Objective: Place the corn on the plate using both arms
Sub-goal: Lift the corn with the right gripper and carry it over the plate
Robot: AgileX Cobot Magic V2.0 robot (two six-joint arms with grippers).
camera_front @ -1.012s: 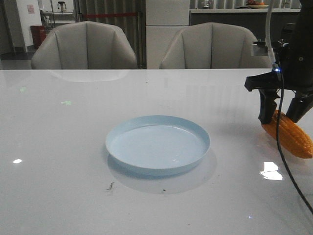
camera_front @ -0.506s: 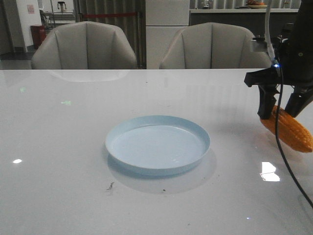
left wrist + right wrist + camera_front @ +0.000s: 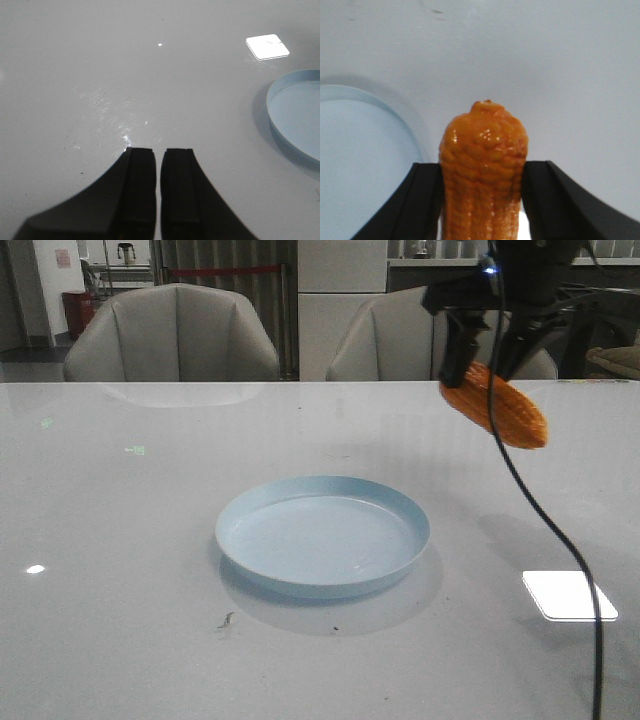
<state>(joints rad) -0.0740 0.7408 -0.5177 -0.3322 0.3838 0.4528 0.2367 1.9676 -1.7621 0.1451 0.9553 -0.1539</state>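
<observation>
The orange corn hangs in the air above the table, to the right of and beyond the pale blue plate. My right gripper is shut on it from above, one finger on each side of the cob. In the right wrist view the plate's rim curves just beside the corn's tip. My left gripper hovers over bare table with its fingers nearly touching and nothing between them; the plate's edge shows off to one side. The left arm does not show in the front view.
Two grey chairs stand behind the white table's far edge. A bright square reflection lies on the tabletop at the right. A black cable hangs from the right arm down across the table's right side.
The right gripper has lifted the corn off the table at the far right and carried it up and leftward, closer to the plate.
</observation>
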